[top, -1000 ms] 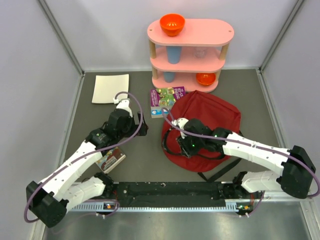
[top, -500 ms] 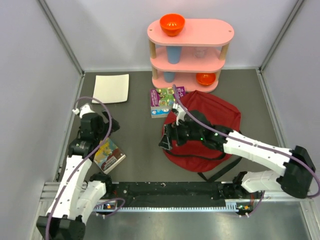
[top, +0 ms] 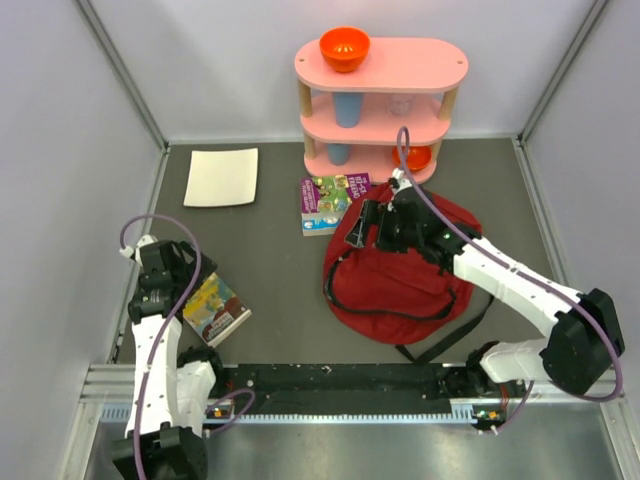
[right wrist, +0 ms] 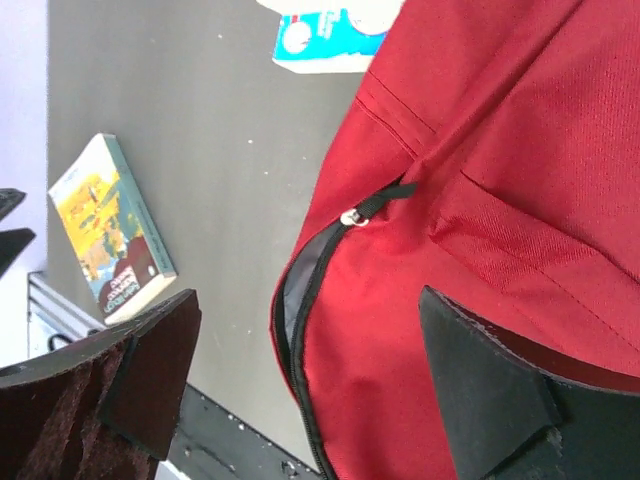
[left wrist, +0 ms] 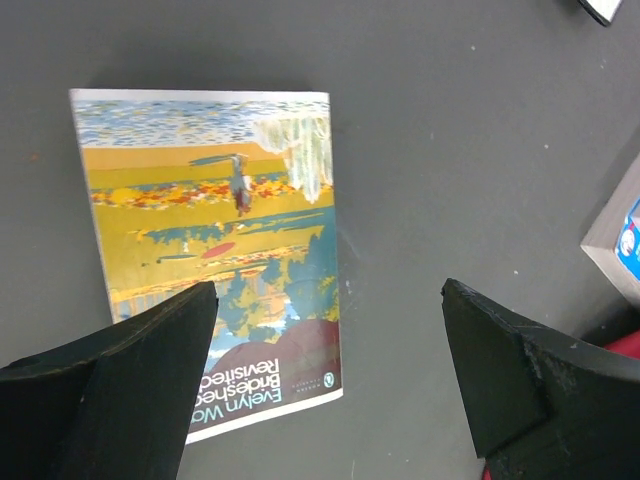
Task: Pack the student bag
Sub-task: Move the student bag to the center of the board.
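Tools are seen wide open, nothing held: left tool is placed above paperback on surface, right tool above partly unzipped student bag.

A soft dark-red bag is laid flat on the table, at about 3 o'clock from its centre. Black straps are trailed toward 5 o'clock. The zipper is seen partly opened along the 9 o'clock edge.
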Tool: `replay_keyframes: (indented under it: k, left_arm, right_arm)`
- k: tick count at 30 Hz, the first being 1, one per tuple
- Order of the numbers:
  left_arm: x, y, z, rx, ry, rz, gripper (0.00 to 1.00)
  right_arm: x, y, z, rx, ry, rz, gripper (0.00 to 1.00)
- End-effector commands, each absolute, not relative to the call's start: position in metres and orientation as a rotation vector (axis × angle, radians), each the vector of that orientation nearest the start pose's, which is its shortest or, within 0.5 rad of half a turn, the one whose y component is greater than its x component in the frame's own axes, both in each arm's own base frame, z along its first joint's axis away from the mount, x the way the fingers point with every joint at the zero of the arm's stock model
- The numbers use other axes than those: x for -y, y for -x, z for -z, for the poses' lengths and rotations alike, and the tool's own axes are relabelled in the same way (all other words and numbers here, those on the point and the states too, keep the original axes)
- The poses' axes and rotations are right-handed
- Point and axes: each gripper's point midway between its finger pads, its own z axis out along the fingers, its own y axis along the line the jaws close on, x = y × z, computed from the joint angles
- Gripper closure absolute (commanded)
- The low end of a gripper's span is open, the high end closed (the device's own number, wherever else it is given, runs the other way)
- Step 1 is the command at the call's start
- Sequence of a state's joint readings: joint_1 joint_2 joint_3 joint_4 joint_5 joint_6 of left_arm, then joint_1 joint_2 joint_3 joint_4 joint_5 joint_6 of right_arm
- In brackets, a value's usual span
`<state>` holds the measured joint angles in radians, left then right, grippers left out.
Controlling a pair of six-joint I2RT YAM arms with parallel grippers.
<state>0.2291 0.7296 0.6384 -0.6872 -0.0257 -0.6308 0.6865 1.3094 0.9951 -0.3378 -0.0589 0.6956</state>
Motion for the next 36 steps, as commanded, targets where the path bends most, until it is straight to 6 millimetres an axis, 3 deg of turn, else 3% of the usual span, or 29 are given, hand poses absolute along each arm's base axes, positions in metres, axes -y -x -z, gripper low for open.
replay_keyframes:
  k: [1,2,4,7,8,10,11,12,14,20,23,25,28,32,33,36]
  left_arm:
    - [-0.049,-0.221,-0.136,-2.049,1.082,0.095,0.01]
    - [-0.052,-0.222,-0.137,-2.037,1.087,0.089,0.01]
    - [-0.048,-0.227,-0.138,-2.053,1.059,0.121,0.01]
    - [-0.017,-0.248,-0.155,-2.05,0.914,0.362,0.01]
    - [-0.009,-0.253,-0.159,-2.044,0.887,0.42,0.01]
    - [0.005,-0.266,-0.167,-2.017,0.851,0.55,0.01]
    - [0.01,-0.273,-0.168,-2.017,0.833,0.594,0.01]
    - [0.015,-0.276,-0.171,-2.028,0.805,0.626,0.01]
    - [0.023,-0.279,-0.168,-2.082,0.774,0.627,0.01]
    - [0.049,-0.293,-0.182,-2.119,0.616,0.585,0.01]
    - [0.063,-0.3,-0.186,-2.135,0.559,0.616,0.01]
    - [0.065,-0.303,-0.183,-2.153,0.546,0.615,0.01]
    - [0.077,-0.305,-0.182,-2.173,0.502,0.646,0.01]
    - [0.085,-0.307,-0.181,-2.191,0.452,0.659,0.01]
    - [0.086,-0.308,-0.181,-2.194,0.442,0.656,0.01]
    - [0.094,-0.313,-0.181,-2.208,0.395,0.652,0.01]
  right_arm:
    - [-0.302,-0.261,-0.214,-2.252,0.201,-1.059,0.11]
    - [-0.308,-0.266,-0.213,-2.261,0.206,-1.064,0.11]
    - [-0.3,-0.277,-0.203,-2.295,0.133,-0.974,0.11]
    - [-0.298,-0.296,-0.203,-2.276,0.107,-0.917,0.1]
    - [-0.303,-0.306,-0.216,-2.246,0.103,-0.917,0.1]
    - [-0.317,-0.315,-0.209,-2.278,0.17,-0.927,0.09]
    - [-0.327,-0.323,-0.225,-2.244,0.194,-0.956,0.09]
    - [-0.337,-0.327,-0.209,-2.291,0.205,-0.972,0.1]
    - [-0.352,-0.333,-0.211,-2.295,0.185,-1.043,0.11]
    - [-0.391,-0.336,-0.147,-2.382,0.191,-1.072,0.1]
    - [-0.394,-0.34,-0.097,-2.488,0.167,-0.962,0.1]
    - [-0.384,-0.345,-0.062,-2.538,0.112,-0.872,0.11]
    - [-0.36,-0.347,-0.042,-2.569,0.043,-0.752,0.12]
    - [-0.292,-0.361,-0.029,-2.553,-0.137,-0.518,0.11]
    - [-0.274,-0.356,-0.017,-2.578,-0.176,-0.472,0.1]
    - [-0.226,-0.36,-0.006,-2.601,-0.302,-0.389,0.1]
